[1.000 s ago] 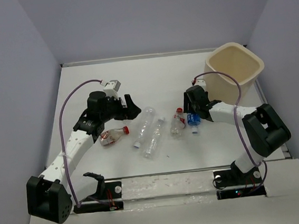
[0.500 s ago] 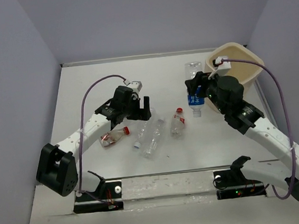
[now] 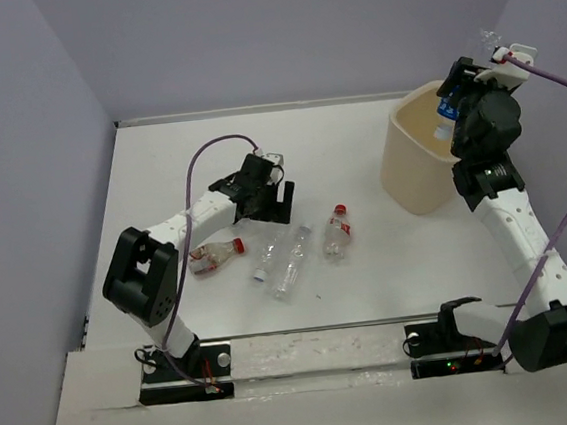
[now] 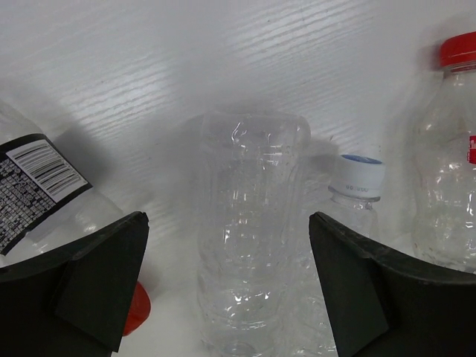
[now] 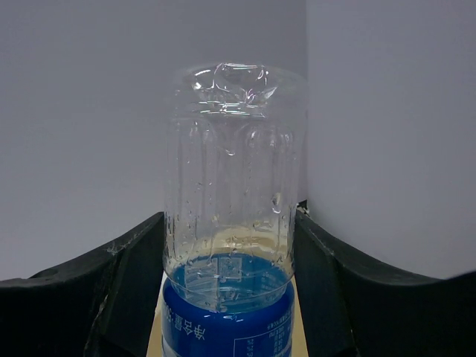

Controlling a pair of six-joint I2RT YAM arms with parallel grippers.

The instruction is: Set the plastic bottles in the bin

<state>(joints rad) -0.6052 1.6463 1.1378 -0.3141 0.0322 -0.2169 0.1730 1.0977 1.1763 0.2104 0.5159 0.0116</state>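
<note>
Right tool (image 5: 227,253) grasps a blue-label bottle (image 5: 227,171) above the bin (image 3: 411,175), base pointing away from the wrist; left tool (image 4: 227,245) released.

The left arm (image 3: 189,222) and right arm (image 3: 514,225) are each made of slim white links joined by chunky black joint housings, mounted on low black bases (image 3: 182,363), with tiny red and green lights (image 3: 449,364) by the right one. A thin purple cable (image 3: 195,166) loops along each arm to a small white plug (image 3: 515,52) at the wrist. The fingers (image 4: 97,279) are thick matte-black wedges with slanted inner faces
</note>
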